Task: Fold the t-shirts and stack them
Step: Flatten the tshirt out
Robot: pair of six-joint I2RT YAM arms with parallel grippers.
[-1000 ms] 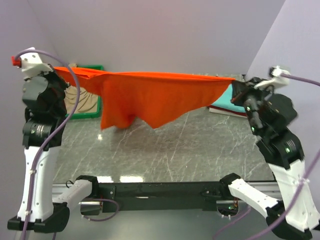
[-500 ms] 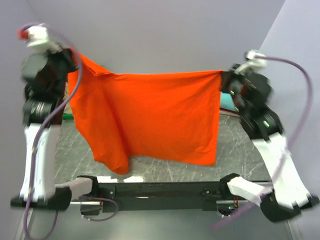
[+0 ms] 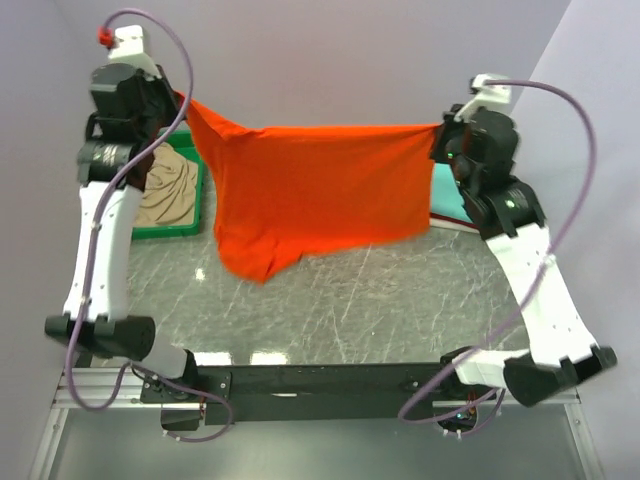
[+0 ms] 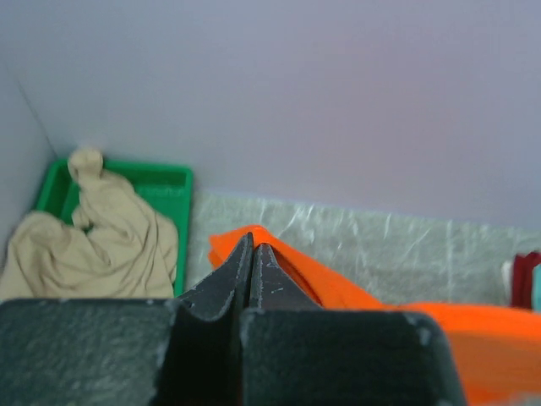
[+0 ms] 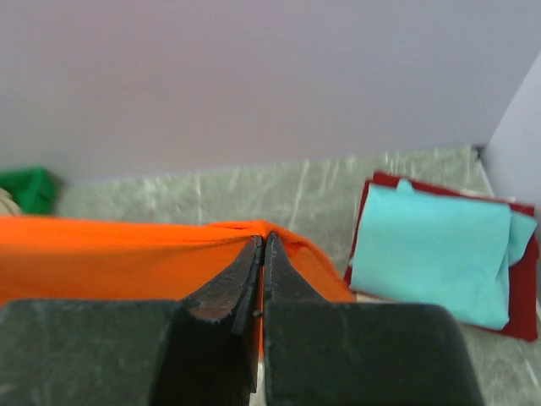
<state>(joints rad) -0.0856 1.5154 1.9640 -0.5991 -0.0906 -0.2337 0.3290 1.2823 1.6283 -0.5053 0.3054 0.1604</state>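
Note:
The bright orange t-shirt (image 3: pixel 320 190) hangs stretched in the air between both grippers, its lower edge above the marble table. My left gripper (image 3: pixel 185 100) is shut on its left top corner; the left wrist view shows the jaws (image 4: pixel 254 241) closed on orange cloth (image 4: pixel 338 292). My right gripper (image 3: pixel 440 130) is shut on the right top corner; the right wrist view shows the jaws (image 5: pixel 262 241) pinching orange cloth (image 5: pixel 101 254). A beige t-shirt (image 3: pixel 170 190) lies crumpled in the green tray. A folded teal t-shirt (image 5: pixel 431 254) lies on a dark red one (image 5: pixel 524 317) at the back right.
The green plastic tray (image 3: pixel 165 232) stands at the back left against the wall, also in the left wrist view (image 4: pixel 161 178). Purple walls close in the back and both sides. The marble table top (image 3: pixel 350 300) lies below the hanging shirt.
Both grippers have swung the orange shirt back toward the rear wall. The shirt hung low at the front half a second ago; now it hangs farther back.

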